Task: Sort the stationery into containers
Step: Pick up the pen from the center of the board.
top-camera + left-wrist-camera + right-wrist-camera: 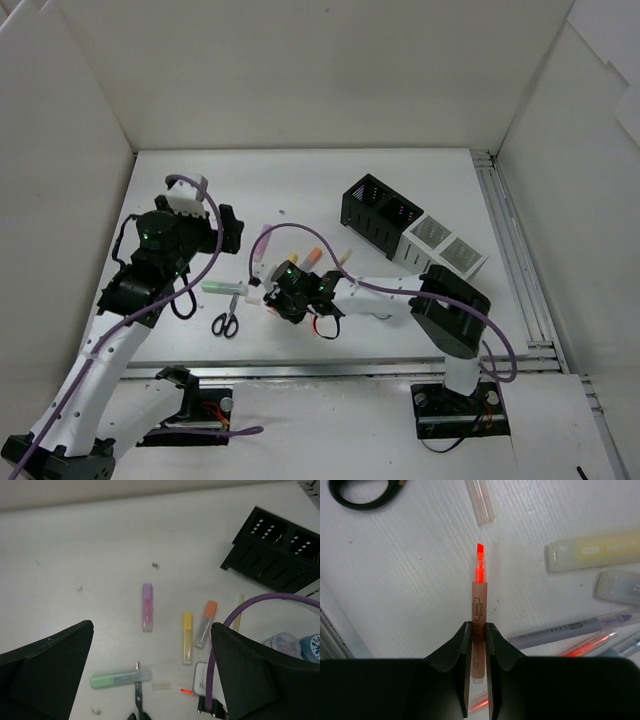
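**While your left fingers hang wide apart, your right fingers clamp an uncapped orange marker**

Where the white desk runs toward its far right side, you have the black organizer and the white organizer just beside each other, well apart from the loose stationery. Your left arm hovers over the desk's left half with nothing between its fingers. Your right arm reaches left across the near middle. Its fingers are clenched on the marker's barrel, the red chisel tip pointing away from the wrist. Whether the marker rests on the desk, you cannot tell.

The black-handled scissors lie near the front edge, their blades reaching a green highlighter. Farther back lie a pink highlighter, a yellow highlighter and an orange-capped highlighter, the last two side by side. Two bluish round items sit by the right arm. A clear cap lies just beyond the marker's tip, not touching it.
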Action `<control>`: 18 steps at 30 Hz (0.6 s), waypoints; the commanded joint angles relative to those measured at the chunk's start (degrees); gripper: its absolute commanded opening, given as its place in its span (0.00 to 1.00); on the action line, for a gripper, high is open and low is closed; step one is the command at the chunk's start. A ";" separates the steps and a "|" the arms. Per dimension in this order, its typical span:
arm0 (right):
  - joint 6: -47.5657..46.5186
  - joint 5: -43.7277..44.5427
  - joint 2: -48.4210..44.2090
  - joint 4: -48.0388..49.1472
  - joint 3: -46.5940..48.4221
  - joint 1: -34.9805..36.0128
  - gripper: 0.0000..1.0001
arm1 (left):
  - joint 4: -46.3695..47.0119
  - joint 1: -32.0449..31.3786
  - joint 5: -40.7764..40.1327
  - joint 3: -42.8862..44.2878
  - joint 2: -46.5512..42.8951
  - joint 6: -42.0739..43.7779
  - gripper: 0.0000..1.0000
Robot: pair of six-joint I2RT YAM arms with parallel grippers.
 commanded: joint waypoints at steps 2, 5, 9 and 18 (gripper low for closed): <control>-0.02 -1.25 -12.48 7.36 -0.34 -0.45 0.00 | 5.67 -0.23 11.13 13.25 6.54 15.54 0.99; 3.75 -2.22 -18.63 11.32 -2.98 -2.81 0.00 | 4.53 1.09 18.93 25.27 11.81 22.74 1.00; 9.38 1.54 -25.75 9.68 -6.14 -7.04 0.00 | -0.01 1.62 28.86 32.76 17.17 33.18 0.99; 10.88 14.72 -40.70 0.89 -13.09 -17.32 0.00 | -18.22 5.93 41.00 25.49 25.52 64.06 0.99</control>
